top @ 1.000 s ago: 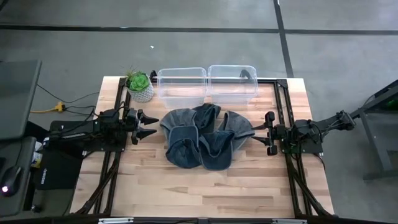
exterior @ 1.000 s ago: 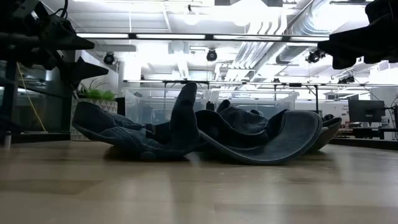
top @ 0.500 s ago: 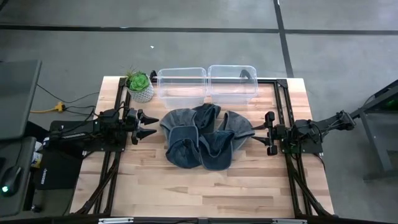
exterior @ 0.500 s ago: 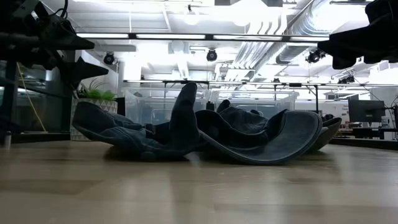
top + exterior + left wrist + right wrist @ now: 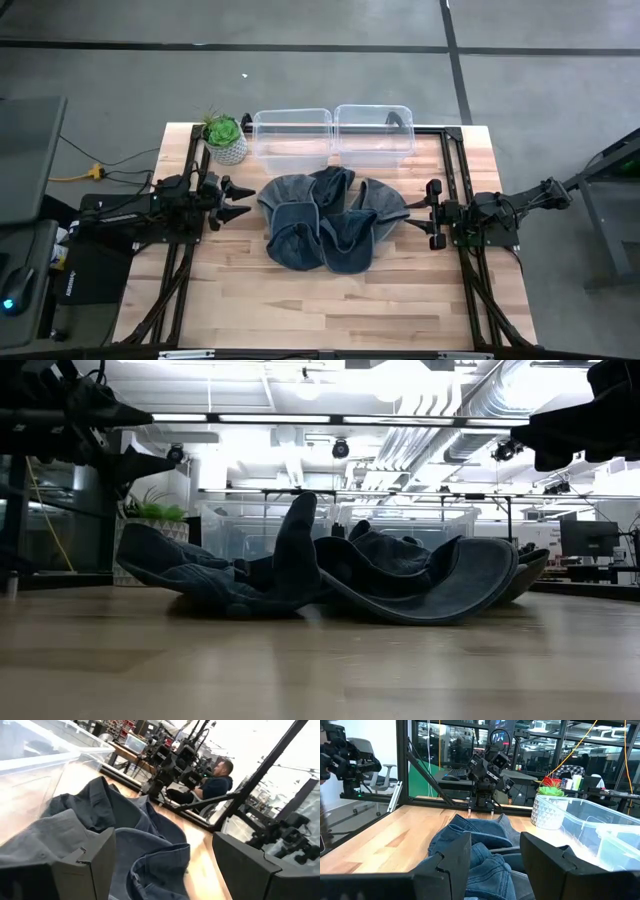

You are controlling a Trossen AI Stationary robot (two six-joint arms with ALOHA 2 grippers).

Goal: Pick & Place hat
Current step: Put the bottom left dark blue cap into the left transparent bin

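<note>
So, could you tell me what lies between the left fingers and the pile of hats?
Only bare wooden table; the high view shows left gripper just short of the hats.

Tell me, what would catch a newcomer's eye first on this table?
A heap of blue denim hats sprawls mid-table. The left gripper and right gripper flank it, both open and holding nothing. Behind stand two clear bins and a small potted plant.
</note>
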